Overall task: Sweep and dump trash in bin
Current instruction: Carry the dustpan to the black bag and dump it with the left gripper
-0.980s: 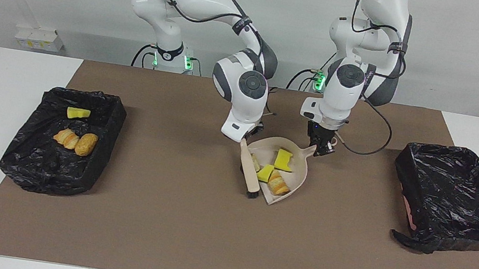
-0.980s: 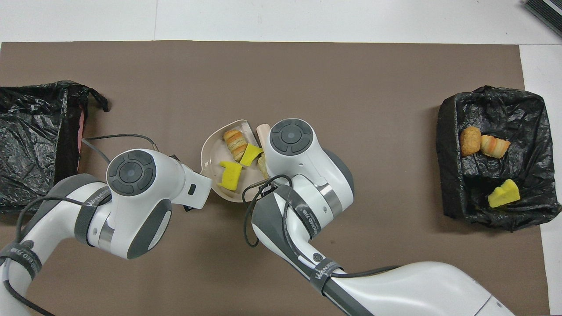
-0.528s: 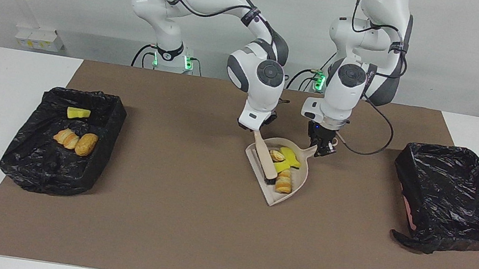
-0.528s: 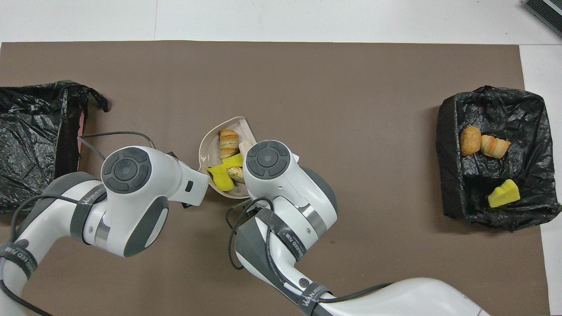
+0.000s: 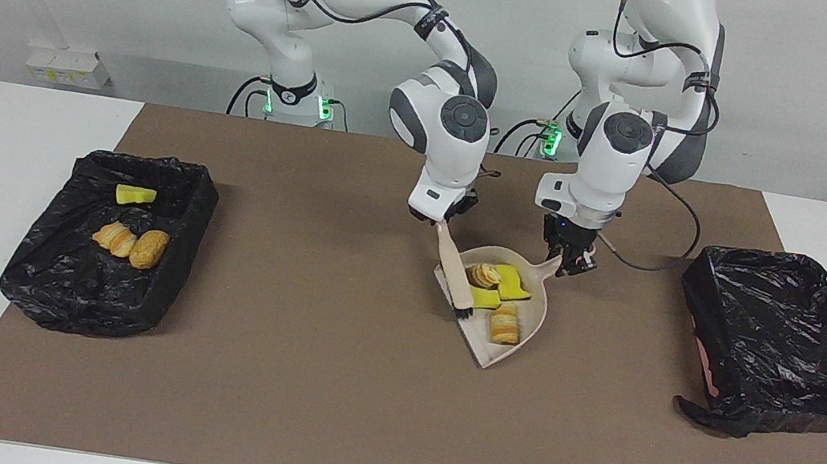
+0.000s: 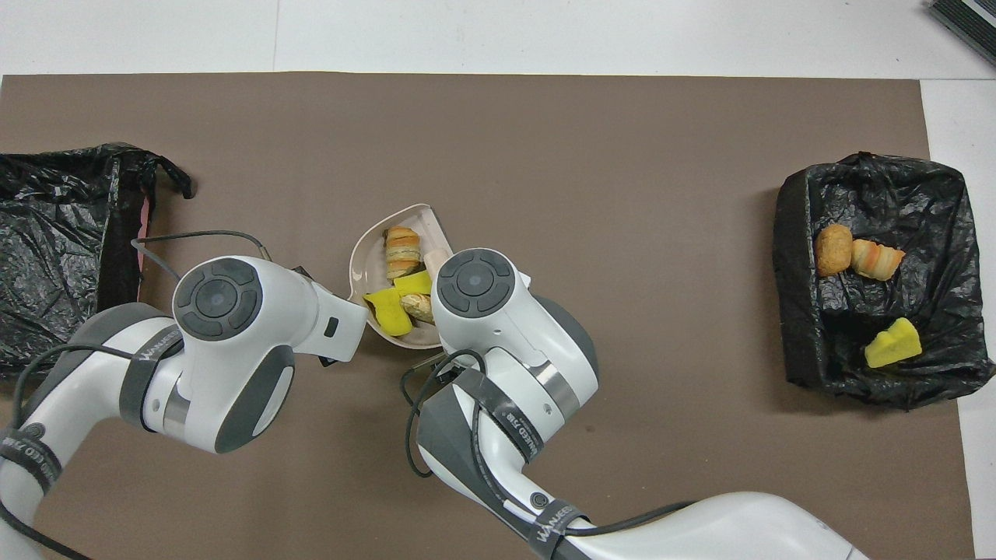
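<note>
A beige dustpan (image 5: 526, 338) lies mid-mat and also shows in the overhead view (image 6: 364, 264). It holds several scraps of trash: two yellow sponge pieces (image 5: 512, 281) (image 5: 486, 299) and two bread-like lumps (image 5: 504, 326) (image 5: 486, 275). My left gripper (image 5: 572, 266) is shut on the dustpan's handle (image 5: 551, 267). My right gripper (image 5: 446, 218) is shut on the handle of a beige brush (image 5: 454, 274), whose dark bristles rest inside the pan. A black-lined bin (image 5: 87, 307) at the right arm's end holds a yellow sponge piece (image 5: 135, 195) and two bread lumps (image 5: 115, 237) (image 5: 149, 248).
A second black-lined bin (image 5: 702, 305) stands at the left arm's end with no scraps showing in it; the overhead view shows it (image 6: 117, 257) beside the left arm. Both bins sit on the brown mat (image 5: 325, 398). Small white boxes (image 5: 65, 64) sit near the wall.
The right gripper swung the brush from the pan's edge into the pan and pushed the scraps deeper. The left gripper and dustpan shifted slightly toward the left arm's end.
</note>
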Motion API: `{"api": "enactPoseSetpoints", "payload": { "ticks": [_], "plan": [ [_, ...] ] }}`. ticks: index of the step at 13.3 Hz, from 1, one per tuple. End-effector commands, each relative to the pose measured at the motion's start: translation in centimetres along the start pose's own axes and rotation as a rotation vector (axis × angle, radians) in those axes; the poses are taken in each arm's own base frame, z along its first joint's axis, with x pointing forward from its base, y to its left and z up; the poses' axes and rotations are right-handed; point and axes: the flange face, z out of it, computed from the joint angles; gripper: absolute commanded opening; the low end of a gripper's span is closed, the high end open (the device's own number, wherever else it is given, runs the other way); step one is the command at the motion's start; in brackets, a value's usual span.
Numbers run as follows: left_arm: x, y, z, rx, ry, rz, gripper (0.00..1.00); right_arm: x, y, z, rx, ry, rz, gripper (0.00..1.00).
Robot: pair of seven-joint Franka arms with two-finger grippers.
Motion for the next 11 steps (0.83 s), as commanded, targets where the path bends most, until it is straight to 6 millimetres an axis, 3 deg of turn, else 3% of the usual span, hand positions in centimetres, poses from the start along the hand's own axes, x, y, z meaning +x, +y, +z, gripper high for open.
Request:
{"api": "enactPoseSetpoints", "payload": {
  "ticks": [1,3,5,10,11],
  "plan": [
    [-1.3,-1.2,-1.5,-0.006,0.040,-0.070,0.00,-0.9,0.1,-1.3,0.006,0.024,0.057,0.00],
    [-2.0,-1.6,-2.7,0.005,0.050,-0.090,0.00,-1.8,-0.6,-3.3,0.007,0.059,0.067,0.00],
    [-4.3,-2.9,-3.8,-0.002,0.034,-0.140,0.00,-2.4,-1.0,-4.7,0.011,0.081,0.079,0.00],
    [-8.7,-6.0,-6.5,0.024,0.035,-0.243,0.00,-5.9,-3.3,-2.9,-0.010,0.065,0.226,0.00],
    [-9.8,-7.2,-7.6,0.032,0.039,-0.276,0.00,-7.2,-5.3,-1.6,-0.024,0.052,0.251,0.00]
  ]
}}
